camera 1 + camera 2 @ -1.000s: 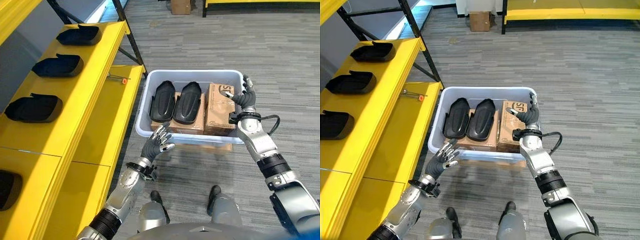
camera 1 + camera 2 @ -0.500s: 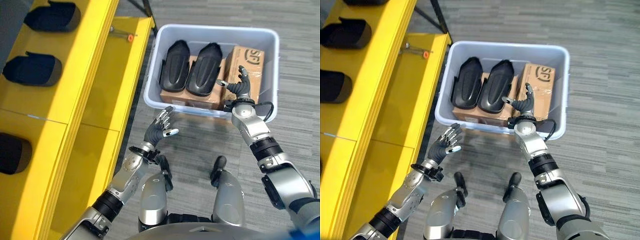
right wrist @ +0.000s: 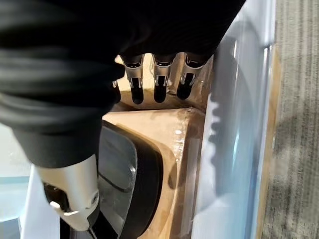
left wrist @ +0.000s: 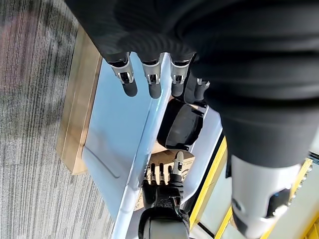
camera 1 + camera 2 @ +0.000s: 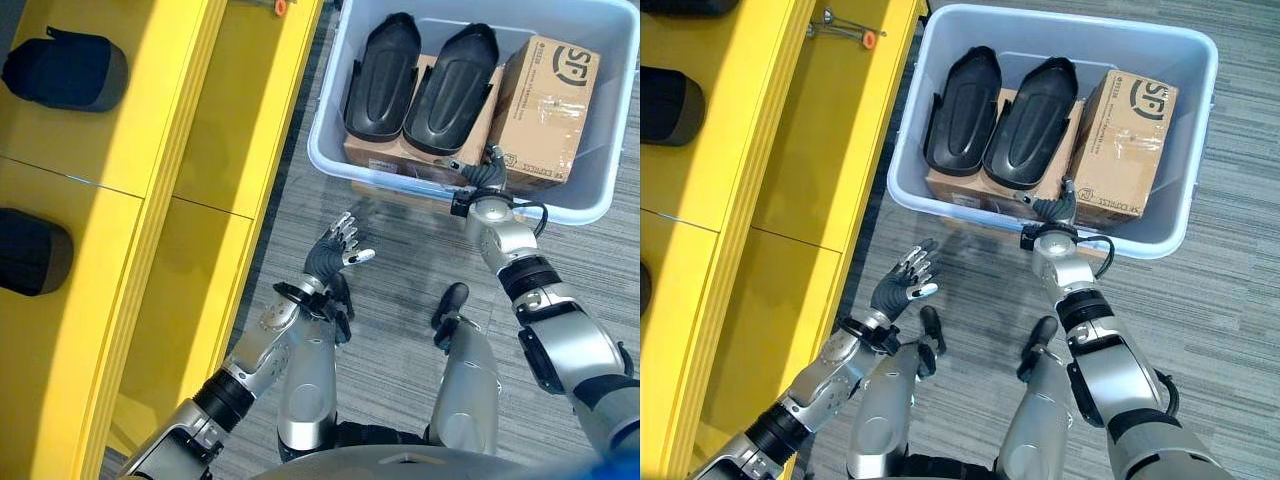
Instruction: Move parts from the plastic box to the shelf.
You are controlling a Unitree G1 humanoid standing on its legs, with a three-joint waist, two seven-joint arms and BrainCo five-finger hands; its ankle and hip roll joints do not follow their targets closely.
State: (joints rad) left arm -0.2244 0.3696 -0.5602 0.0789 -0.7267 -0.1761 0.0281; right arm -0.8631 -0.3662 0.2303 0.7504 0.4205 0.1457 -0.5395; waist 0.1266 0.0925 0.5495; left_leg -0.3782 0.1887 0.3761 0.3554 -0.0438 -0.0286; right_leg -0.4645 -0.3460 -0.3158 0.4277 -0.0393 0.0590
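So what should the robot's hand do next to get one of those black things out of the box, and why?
Probably reach the right hand a little further over the plastic box rim toward the nearer black part. Its fingers are open and hold nothing, sitting just inside the near wall beside the cardboard boxes. The left hand hangs open, outside the box.

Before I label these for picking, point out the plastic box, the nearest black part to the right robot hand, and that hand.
plastic box (image 5: 1196, 222): right eye view, near right rim.
black part (image 5: 1029, 125): right eye view, its back.
right robot hand (image 5: 1057, 207): right eye view, knuckles.
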